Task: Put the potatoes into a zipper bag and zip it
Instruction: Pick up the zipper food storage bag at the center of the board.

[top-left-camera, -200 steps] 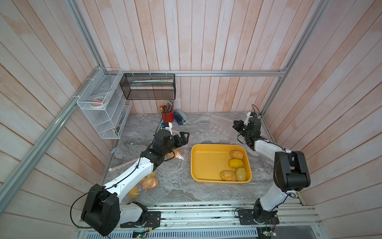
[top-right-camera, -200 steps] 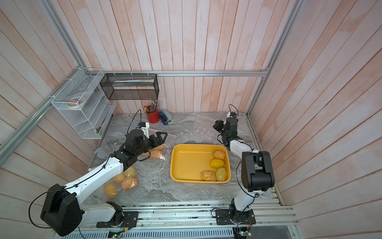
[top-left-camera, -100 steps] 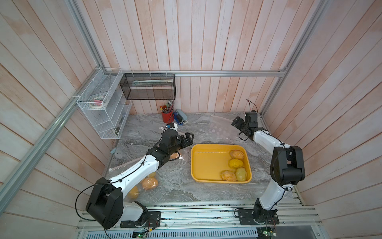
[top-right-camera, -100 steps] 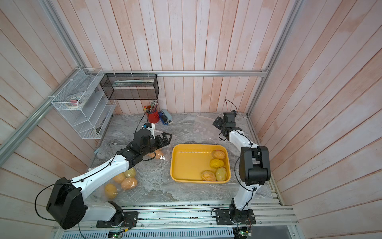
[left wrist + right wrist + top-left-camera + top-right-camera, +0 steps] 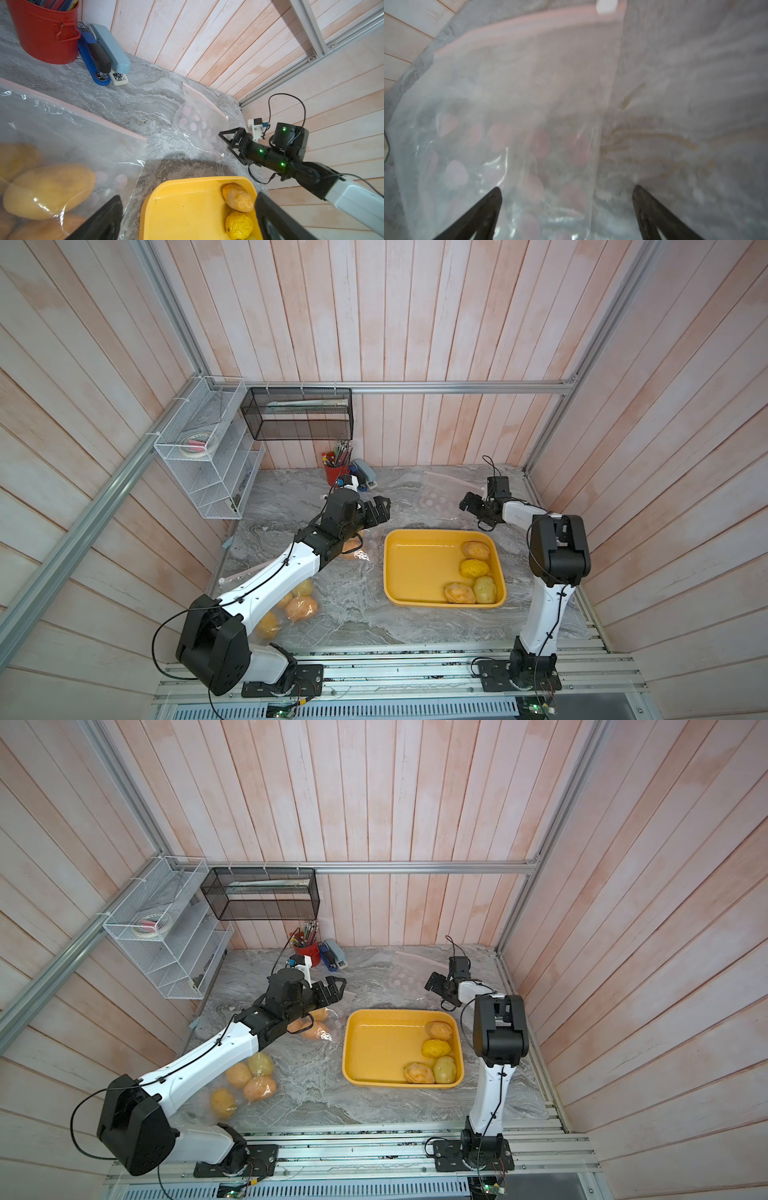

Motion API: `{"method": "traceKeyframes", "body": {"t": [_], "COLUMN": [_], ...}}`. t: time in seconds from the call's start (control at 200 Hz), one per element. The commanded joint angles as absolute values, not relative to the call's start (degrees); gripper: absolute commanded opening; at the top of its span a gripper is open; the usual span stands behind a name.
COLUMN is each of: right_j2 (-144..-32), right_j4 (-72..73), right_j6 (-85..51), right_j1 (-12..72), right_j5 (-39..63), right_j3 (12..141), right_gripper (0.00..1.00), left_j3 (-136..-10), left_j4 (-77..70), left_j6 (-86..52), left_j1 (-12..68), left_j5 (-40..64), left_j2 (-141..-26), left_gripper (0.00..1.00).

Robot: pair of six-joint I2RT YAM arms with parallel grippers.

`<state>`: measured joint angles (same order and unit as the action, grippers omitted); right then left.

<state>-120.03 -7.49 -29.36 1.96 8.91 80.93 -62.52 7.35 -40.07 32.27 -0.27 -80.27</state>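
- The left gripper [image 5: 380,506] is hovering near the far corner of the yellow tray [image 5: 415,568], its jaws standing wide apart and gripping nothing.
- The right gripper [image 5: 467,504] is reaching low over an empty zipper bag [image 5: 434,497] printed with pink dots, its jaws spread wide and clamping nothing.
- That bag is lying flat on the marble-patterned table [image 5: 353,626], its pink zip strip [image 5: 529,20] pointing away from the gripper.
- Four potatoes [image 5: 473,568] are sitting in the tray, along the side nearest the right arm.
- Bagged potatoes are lying in clear bags [image 5: 83,135]: some [image 5: 47,191] beneath the left wrist, more [image 5: 257,1088] beside the left arm.
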Motion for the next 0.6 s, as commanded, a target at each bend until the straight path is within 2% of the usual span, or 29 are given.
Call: {"method": "traceKeyframes", "body": {"t": [0.0,0.08,0.14,0.195,0.24,0.35,0.595], "right_j2": [-123.5,-125.1,-125.5,-125.3,-125.2,-124.4,-116.9], "right_j4": [-10.3,-11.2,-11.0,-10.3,-10.0,-9.7,-6.2], "right_j6": [-28.8,-28.7,-28.9,-29.2,-29.4,-29.3,-31.7], "right_j1": [2.2,2.2,2.3,2.2,2.2,2.2,2.4], "right_j5": [11.4,11.7,11.9,12.1,12.1,11.9,11.8], "right_j3": [83.5,85.1,85.4,85.0,84.7,84.2,81.4], "right_gripper": [0.96,0.86,0.66,0.40,0.23,0.00,0.00], "left_j3": [-61.7,-61.6,-61.3,-61.3,-61.3,-61.2,-59.6], "left_j4": [7.6,7.5,7.2,7.1,6.9,6.4,3.2], "left_j6": [-38.9,-39.0,-39.2,-39.4,-39.5,-39.4,-40.1], "left_j1": [32.2,32.1,31.9,31.8,31.7,31.4,29.9], "left_j5": [-1.0,-1.1,-1.1,-1.0,-0.7,0.2,4.0], "left_j2": [-80.9,-81.0,-81.1,-81.5,-81.8,-82.7,-82.8], "left_gripper": [1.00,1.00,1.00,1.00,1.00,1.00,1.00]}}
